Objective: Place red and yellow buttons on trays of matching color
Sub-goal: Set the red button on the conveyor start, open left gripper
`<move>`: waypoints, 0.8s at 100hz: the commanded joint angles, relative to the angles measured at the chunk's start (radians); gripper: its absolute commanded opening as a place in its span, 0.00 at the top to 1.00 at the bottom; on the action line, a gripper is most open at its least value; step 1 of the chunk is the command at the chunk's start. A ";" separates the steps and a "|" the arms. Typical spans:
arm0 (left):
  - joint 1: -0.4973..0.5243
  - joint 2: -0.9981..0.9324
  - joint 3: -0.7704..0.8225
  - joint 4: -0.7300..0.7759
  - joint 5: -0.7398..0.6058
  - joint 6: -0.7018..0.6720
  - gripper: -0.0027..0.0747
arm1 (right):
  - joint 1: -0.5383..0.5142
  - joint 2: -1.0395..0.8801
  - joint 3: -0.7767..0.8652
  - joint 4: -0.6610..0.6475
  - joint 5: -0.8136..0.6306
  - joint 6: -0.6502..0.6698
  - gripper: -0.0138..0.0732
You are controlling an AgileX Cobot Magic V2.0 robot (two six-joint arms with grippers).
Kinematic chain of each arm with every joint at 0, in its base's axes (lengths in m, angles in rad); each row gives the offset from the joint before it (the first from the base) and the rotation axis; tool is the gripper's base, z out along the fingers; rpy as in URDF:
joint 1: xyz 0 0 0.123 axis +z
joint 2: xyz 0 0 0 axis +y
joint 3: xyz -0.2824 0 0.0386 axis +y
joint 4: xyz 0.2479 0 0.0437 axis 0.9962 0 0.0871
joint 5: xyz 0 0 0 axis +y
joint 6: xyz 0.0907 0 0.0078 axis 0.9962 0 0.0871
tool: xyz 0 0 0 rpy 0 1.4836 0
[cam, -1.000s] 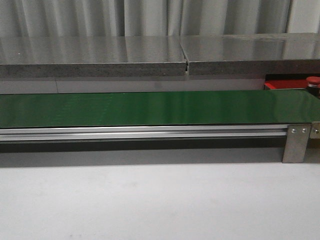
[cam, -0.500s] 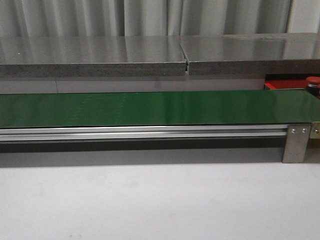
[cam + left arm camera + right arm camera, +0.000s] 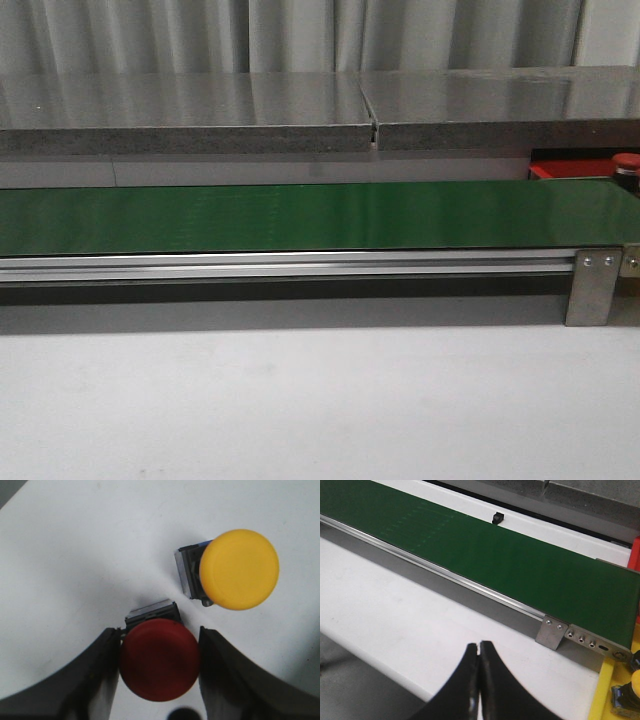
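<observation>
Nothing has shifted out front — I've got my left gripper pinching 1 domed red push button for lifting, right gripper pressed together.

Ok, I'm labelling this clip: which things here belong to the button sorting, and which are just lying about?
Belong to the job:
red button, between the left gripper fingers
yellow button beside it
red tray, far right in the front view
yellow tray, edge only
right gripper, closed and empty

Just there:
green belt
grey shelf
curtain
</observation>
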 commanded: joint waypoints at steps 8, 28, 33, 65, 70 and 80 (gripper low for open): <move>-0.006 -0.085 -0.032 -0.023 -0.008 0.023 0.68 | 0.000 0.007 -0.026 0.008 -0.067 -0.009 0.92; -0.028 -0.192 -0.032 -0.023 0.017 0.050 0.68 | 0.000 0.007 -0.026 0.008 -0.067 -0.009 0.92; -0.042 -0.220 -0.032 -0.023 0.018 0.050 0.68 | 0.000 0.007 -0.026 0.008 -0.067 -0.009 0.92; -0.209 -0.311 -0.032 0.021 0.084 0.050 0.68 | 0.000 0.007 -0.026 0.008 -0.067 -0.009 0.92; -0.241 -0.308 -0.032 0.028 0.094 0.050 0.68 | 0.000 0.007 -0.026 0.008 -0.067 -0.009 0.92; -0.286 -0.308 -0.032 0.028 0.099 0.050 0.68 | 0.000 0.007 -0.026 0.008 -0.067 -0.009 0.92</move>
